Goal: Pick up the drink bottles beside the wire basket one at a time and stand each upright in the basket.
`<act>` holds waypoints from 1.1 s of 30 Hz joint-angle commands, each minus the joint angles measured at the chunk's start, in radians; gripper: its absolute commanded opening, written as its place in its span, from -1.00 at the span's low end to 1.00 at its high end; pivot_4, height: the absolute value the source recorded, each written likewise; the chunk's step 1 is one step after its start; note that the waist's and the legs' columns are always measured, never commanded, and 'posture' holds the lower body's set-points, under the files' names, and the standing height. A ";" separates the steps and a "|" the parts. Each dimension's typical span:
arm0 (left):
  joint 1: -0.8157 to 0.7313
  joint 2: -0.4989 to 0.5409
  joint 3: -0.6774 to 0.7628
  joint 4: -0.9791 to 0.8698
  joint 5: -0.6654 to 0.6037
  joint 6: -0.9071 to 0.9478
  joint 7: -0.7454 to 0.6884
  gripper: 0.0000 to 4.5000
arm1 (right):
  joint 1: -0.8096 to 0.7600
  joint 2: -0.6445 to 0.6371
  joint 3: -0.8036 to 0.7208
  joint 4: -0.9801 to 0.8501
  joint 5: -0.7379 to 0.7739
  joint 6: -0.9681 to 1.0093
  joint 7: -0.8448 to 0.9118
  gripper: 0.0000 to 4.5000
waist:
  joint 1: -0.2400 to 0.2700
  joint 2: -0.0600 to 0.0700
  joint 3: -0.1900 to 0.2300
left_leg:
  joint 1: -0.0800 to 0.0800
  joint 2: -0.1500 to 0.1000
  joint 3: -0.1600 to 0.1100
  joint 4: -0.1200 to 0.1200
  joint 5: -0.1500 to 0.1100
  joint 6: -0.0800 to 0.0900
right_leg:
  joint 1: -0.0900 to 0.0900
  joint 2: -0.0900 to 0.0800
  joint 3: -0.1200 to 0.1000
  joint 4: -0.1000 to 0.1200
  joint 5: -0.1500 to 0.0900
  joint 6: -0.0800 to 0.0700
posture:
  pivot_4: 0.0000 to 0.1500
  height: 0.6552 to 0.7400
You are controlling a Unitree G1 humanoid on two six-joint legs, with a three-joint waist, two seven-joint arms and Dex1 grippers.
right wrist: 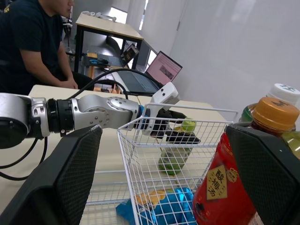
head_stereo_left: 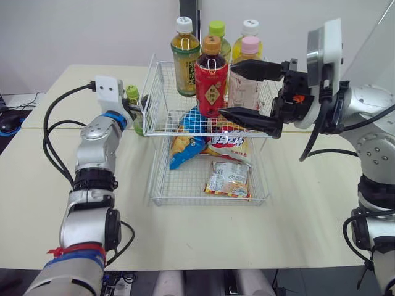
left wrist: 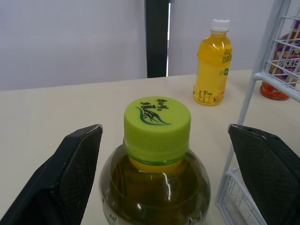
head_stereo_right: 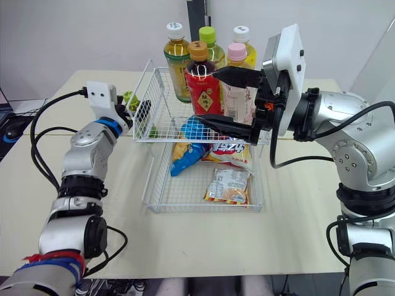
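Observation:
The white wire basket (head_stereo_left: 162, 92) stands mid-table. A red bottle with an orange cap (head_stereo_left: 212, 80) is upright near its front. My right gripper (head_stereo_left: 225, 89) hangs open over the basket, its fingers spread wide in front of the red bottle and a pink-capped bottle (head_stereo_left: 250, 48). Left of the basket stands a green-capped tea bottle (left wrist: 157, 140). My left gripper (left wrist: 164, 187) is open with one finger on each side of this bottle, neither touching it. A yellow bottle with a white cap (left wrist: 213, 65) stands on the table beyond.
More bottles (head_stereo_left: 185, 55) stand by the basket's far edge; I cannot tell which are inside. Snack packets (head_stereo_left: 228, 179) and a blue bag (head_stereo_left: 194, 120) lie in the basket. A person (right wrist: 33, 42) sits at a desk beyond the table. Cables (head_stereo_left: 52, 142) trail along the left arm.

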 commanded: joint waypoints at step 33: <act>-0.240 0.260 0.052 -0.233 -0.148 0.295 -0.286 -0.39 | 0.005 -0.025 -0.042 -0.041 0.030 -0.007 -0.041 1.00 | -0.004 -0.002 0.002 | -0.002 0.000 -0.002 0.000 0.000 0.000 | -0.002 0.000 -0.001 0.000 0.000 0.000 | 1.00 1.00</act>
